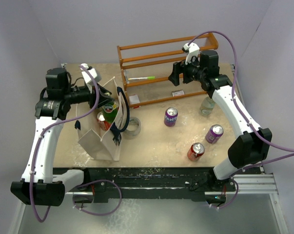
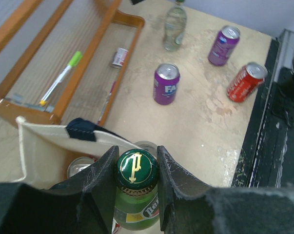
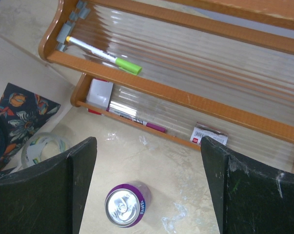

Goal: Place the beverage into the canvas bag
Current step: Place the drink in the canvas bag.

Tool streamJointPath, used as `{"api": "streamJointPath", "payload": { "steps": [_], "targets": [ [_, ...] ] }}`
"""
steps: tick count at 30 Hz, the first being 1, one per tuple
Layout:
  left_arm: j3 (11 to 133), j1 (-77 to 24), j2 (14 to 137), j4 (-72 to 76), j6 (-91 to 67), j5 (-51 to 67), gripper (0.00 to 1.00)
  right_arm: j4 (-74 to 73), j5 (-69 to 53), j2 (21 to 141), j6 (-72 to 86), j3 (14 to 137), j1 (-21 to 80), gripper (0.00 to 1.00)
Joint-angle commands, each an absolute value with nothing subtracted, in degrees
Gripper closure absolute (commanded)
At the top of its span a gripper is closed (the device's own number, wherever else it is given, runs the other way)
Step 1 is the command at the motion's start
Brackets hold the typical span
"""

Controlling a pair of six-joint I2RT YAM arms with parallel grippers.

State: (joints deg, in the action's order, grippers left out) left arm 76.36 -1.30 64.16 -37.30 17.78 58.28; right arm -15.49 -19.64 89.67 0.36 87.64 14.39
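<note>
Right now the green bottle [image 2: 135, 168] hangs upright in the mouth of the canvas bag [image 2: 39, 148]. The left gripper [image 2: 135, 152] pinches it at the neck just under the cap, jaws pressed against it on both sides. From above, the bottle's lower part looks to be inside the bag's rim, beside a red-labelled can [image 1: 104, 121] already lying in there. I cannot tell whether its base touches the bottom.

To my eye the step in hand is the lowering itself: the drink is over its place but not let go. The next move calls for a straight descent, keeping clear of the dark strap [image 2: 82, 130] and the can below. The jaws should part only once the bottle is bearing on something, since a release from height onto the can could tip it against the soft cloth wall.

Well apart, on the other side of the table [image 1: 156, 141], the right gripper [image 3: 147, 146] hovers with its jaws spread wide and nothing between them. It looks down on a purple can [image 3: 127, 204] standing just in front of the wooden rack [image 3: 186, 95]. That can seems the likely candidate for a later pick.
</note>
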Motion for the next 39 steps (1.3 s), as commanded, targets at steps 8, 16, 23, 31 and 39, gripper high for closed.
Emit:
{"api": "streamJointPath", "payload": {
  "steps": [8, 16, 23, 31, 39],
  "targets": [
    [79.7, -4.7, 69.2, -41.3, 38.3, 64.2, 1.0, -14.3, -18.2, 90.9, -1.4, 88.9, 15.5, 0.1],
    [77.7, -4.7, 73.8, -40.1, 43.0, 65.8, 1.0, -13.1, -17.4, 92.4, -2.6, 89.8, 15.5, 0.08],
    [77.6, -4.7, 76.5, -40.0, 45.3, 66.3, 1.0, -12.9, -16.6, 94.0, -3.2, 90.9, 15.5, 0.08],
    [76.3, -4.7, 79.5, -42.9, 53.8, 63.6, 1.0, -13.5, -16.2, 95.2, -3.8, 92.6, 15.5, 0.07],
    [76.0, -4.7, 83.1, -47.4, 60.7, 64.6, 1.0, -14.5, -15.0, 93.7, -4.3, 91.1, 15.5, 0.07]
  ]
}}
